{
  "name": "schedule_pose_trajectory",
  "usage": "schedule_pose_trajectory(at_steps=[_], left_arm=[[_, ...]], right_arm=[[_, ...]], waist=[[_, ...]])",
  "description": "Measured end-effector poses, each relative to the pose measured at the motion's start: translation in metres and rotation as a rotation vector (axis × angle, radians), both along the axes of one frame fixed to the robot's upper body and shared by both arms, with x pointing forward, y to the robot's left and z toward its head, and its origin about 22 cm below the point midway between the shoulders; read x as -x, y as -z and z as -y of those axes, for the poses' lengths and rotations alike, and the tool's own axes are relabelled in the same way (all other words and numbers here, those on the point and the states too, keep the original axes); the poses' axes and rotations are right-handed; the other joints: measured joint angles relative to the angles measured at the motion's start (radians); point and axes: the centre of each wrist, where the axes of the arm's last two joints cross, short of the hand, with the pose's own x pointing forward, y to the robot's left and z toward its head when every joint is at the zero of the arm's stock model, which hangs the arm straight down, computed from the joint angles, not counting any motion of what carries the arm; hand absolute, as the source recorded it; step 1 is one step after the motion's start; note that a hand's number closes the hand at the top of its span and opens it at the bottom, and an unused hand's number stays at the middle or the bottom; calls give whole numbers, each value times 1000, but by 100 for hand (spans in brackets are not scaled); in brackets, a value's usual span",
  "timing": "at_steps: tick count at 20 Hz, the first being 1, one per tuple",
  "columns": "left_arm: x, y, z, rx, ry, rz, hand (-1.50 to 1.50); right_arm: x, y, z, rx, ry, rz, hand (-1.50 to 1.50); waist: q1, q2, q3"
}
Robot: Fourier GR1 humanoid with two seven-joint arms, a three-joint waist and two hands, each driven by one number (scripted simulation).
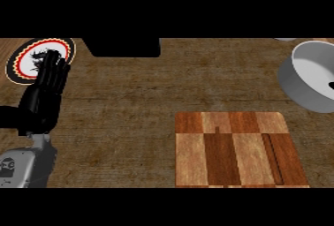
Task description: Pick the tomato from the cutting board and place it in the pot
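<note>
The wooden cutting board [238, 150] lies at the lower right of the counter with nothing on its visible top. A grey pot [312, 81] stands at the right edge, partly cut off by the frame. I see no tomato anywhere. My left hand [46, 90] rests open at the far left, fingers straight and pointing up, its tips over a round plate. My right hand shows only as a dark tip at the right edge, over the pot.
A round plate [29, 55] with a red, white and black pattern sits at the upper left, partly behind the left hand. A black block [123, 47] sits at the counter's far edge, top centre.
</note>
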Motion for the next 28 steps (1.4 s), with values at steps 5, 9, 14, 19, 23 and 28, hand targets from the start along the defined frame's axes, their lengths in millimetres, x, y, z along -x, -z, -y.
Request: schedule_pose_trajectory(at_steps=[5, 9, 14, 19, 23, 28], left_arm=[[-2, 6, -1, 3, -10, -6, 0], [-3, 3, -2, -2, -14, -4, 0], [-4, 5, 2, 2, -17, -8, 0], [0, 0, 1, 8, -15, -6, 0], [-6, 2, -3, 5, -16, -8, 0], [-5, 3, -7, 3, -18, -8, 0]], right_arm=[[9, -5, 4, -66, 55, 185, -150], [27, -9, 10, -92, 87, 324, -150], [65, -13, 28, -73, 123, 441, -150], [118, -8, 40, -62, 145, 519, -150], [157, -3, 46, -42, 163, 542, -150], [210, -3, 60, -31, 175, 559, -150]], waist=[[-9, 0, 2], [-15, -1, 2], [-17, -1, 2], [-19, -2, 2], [-19, -1, 2], [-18, 0, 2]])
